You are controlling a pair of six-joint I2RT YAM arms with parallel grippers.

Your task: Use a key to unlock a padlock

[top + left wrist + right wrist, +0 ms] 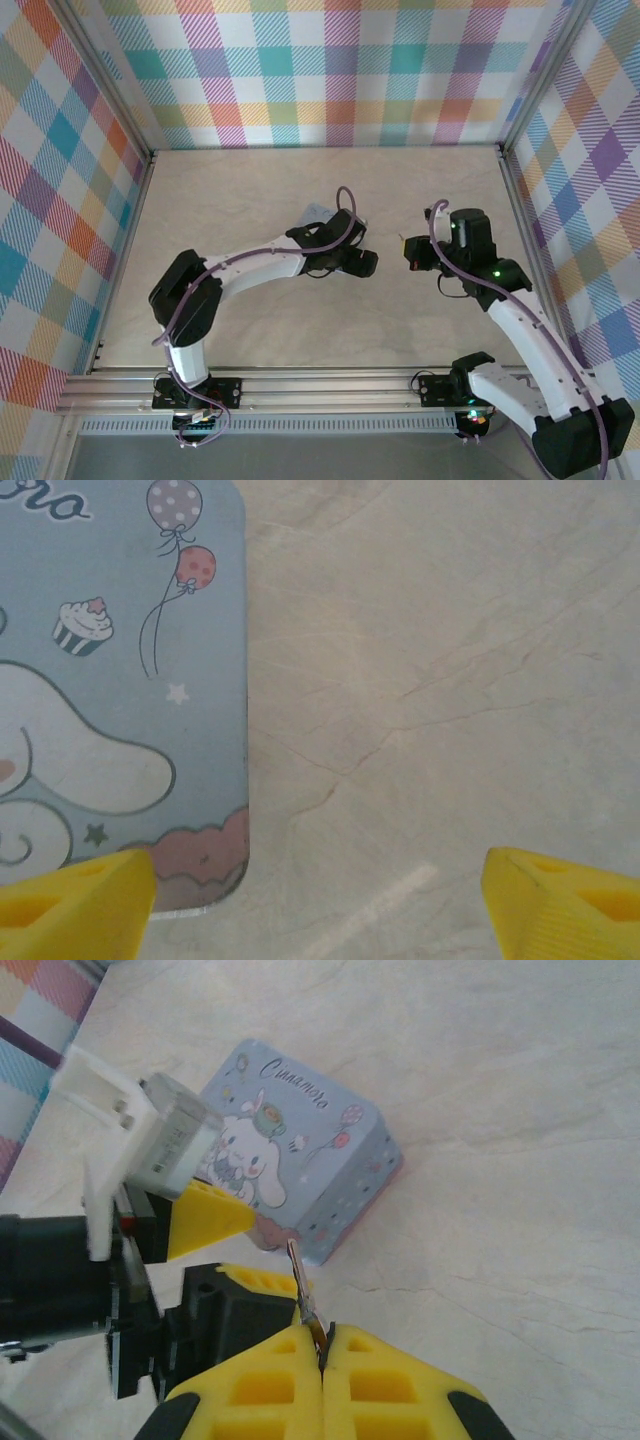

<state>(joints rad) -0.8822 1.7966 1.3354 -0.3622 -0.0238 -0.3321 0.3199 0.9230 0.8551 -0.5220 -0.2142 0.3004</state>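
My right gripper (322,1336) is shut on a small silvery key (302,1282), whose blade sticks up out of the yellow fingertips toward the tin. In the top view this gripper (412,252) hangs right of centre. My left gripper (318,882) is open wide, its yellow fingertips (90,895) apart over bare table beside the tin's corner. From above, the left gripper (352,263) sits just in front of the tin. In the right wrist view its yellow fingers (205,1218) hover at the tin's near corner. The padlock is out of view.
A pale blue cartoon-printed tin box (300,1155) stands on the cream table (250,330); its lid (120,680) lies under the left wrist camera. Checked walls (330,70) close in the back and both sides.
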